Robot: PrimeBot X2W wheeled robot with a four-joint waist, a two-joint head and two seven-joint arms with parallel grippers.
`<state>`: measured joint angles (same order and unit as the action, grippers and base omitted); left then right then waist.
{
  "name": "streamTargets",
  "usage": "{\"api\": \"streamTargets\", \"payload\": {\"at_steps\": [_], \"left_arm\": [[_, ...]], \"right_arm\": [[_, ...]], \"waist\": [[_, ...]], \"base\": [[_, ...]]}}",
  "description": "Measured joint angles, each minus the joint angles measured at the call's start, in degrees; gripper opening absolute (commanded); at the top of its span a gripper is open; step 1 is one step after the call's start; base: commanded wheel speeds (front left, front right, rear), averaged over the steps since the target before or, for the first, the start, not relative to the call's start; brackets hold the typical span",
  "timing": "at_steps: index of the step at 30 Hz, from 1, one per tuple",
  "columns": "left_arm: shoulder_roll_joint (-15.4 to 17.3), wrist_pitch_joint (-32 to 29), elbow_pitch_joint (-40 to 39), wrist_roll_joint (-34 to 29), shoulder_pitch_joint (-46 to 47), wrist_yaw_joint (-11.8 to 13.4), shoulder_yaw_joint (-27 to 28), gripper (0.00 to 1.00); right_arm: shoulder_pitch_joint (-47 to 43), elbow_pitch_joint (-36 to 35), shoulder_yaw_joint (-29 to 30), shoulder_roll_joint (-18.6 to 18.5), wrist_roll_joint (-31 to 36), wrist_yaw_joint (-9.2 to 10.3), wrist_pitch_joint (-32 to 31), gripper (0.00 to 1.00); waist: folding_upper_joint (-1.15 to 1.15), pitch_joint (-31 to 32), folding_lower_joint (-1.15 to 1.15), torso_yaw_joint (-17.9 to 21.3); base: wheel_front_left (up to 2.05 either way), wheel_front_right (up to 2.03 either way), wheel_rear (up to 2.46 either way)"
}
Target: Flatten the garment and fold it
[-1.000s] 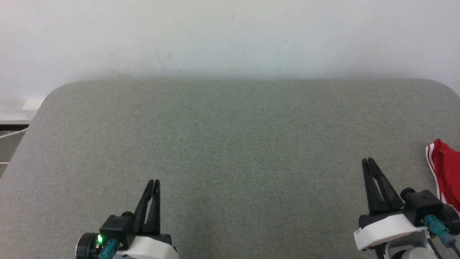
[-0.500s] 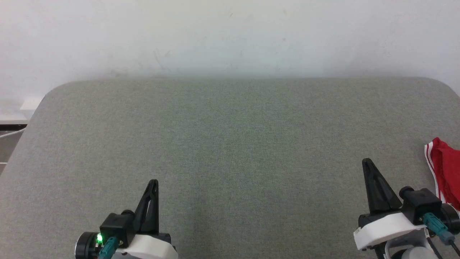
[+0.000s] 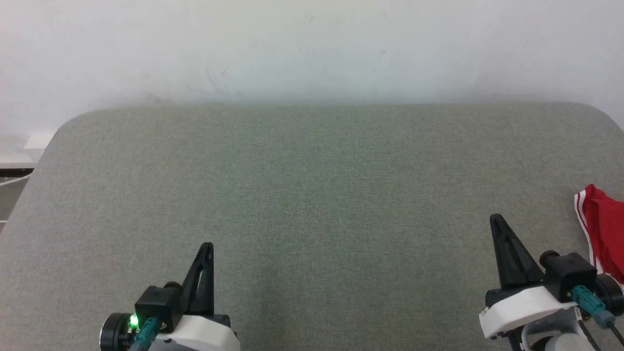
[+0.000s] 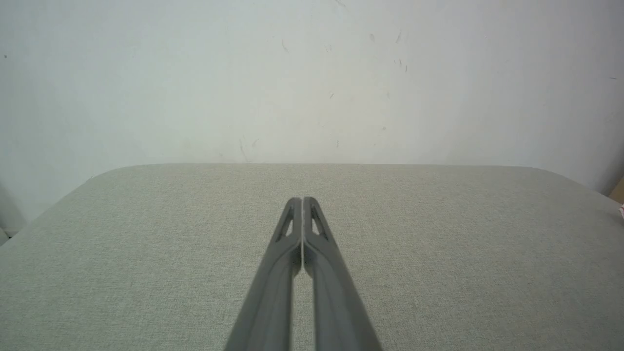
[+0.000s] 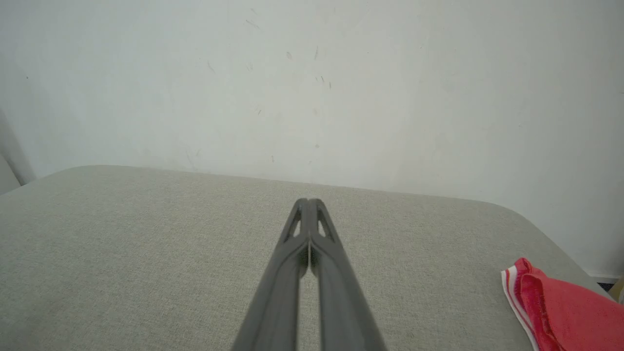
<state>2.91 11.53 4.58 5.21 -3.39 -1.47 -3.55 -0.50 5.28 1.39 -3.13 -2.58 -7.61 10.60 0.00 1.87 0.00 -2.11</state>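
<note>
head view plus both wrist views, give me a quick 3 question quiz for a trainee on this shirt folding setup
1. True or false: the left gripper is shut on nothing.
2. Where on the grey table does the red shirt lie? A: the middle. B: the robot's right edge. C: the far left corner.
3. One word: are the right gripper fingers open or shut?

Key: 1 true; 2 B; 3 shut.
</note>
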Motion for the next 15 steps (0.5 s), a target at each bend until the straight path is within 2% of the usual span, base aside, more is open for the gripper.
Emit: {"api": "streamTargets", "payload": {"at_steps": [15], "left_arm": [[0.0, -1.78, -0.6, -0.89, 0.19, 0.02, 0.52, 0.0]], "right_arm": [[0.01, -0.81, -0.13, 0.0, 0.14, 0.0, -1.54, 0.0]], "waist": [[0.0, -0.29, 0.0, 0.33]], "base": [[0.0, 0.0, 0.0]]}}
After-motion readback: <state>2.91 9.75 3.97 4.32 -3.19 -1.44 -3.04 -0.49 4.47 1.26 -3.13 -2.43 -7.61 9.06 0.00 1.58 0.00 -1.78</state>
